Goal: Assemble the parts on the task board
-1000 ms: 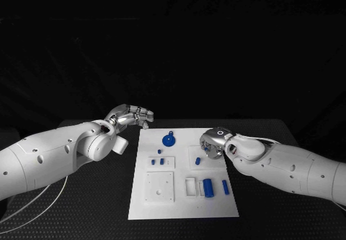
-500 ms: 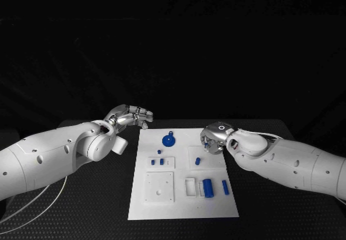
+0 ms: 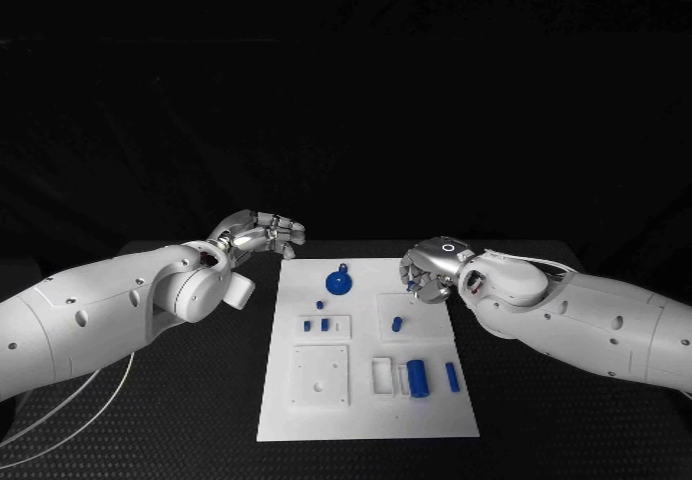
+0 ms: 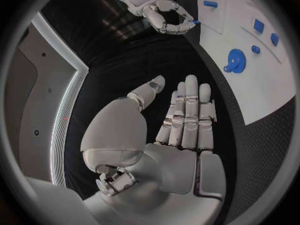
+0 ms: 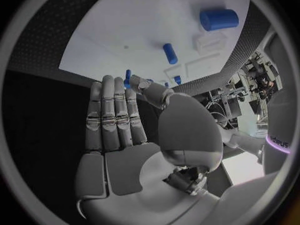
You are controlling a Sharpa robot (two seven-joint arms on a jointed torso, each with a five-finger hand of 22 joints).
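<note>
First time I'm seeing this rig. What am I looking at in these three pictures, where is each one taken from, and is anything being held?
This is a robot with two white arms, each ending in a silver hand. The square picture looks down from a camera on its head at a black table. The two round pictures come from cameras at the wrists, each sitting behind that arm's own hand. On the table lies a white task board carrying small blue parts, among them a round blue part and a thick cylinder. The left hand hangs by the board's far left corner and holds nothing. The right hand, over the board's far right area, pinches a small blue peg between its thumb and a finger.
</note>
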